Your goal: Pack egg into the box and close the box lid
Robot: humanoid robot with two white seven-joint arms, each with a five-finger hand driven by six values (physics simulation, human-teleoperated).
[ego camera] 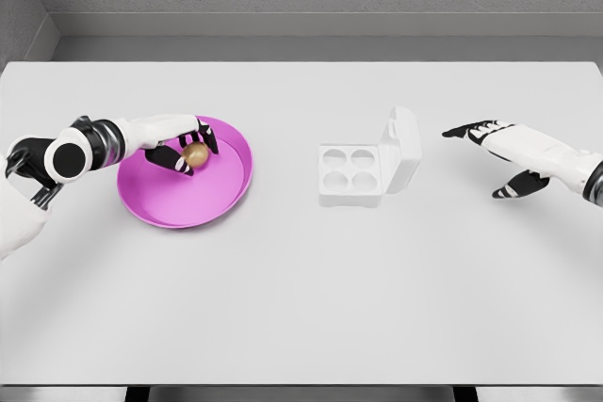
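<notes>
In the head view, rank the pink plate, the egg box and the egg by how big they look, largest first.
1. pink plate, clearly the widest.
2. egg box with its lid open, smaller than the plate.
3. egg, smallest by far, partly covered by the left hand fingers.

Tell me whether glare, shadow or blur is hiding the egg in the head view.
Head view: even, soft light with no glare; the egg reads clearly on the pink plate, partly covered by the left robot hand, not by shadow; faint shadow only beside the box; edges look slightly soft overall.
</notes>
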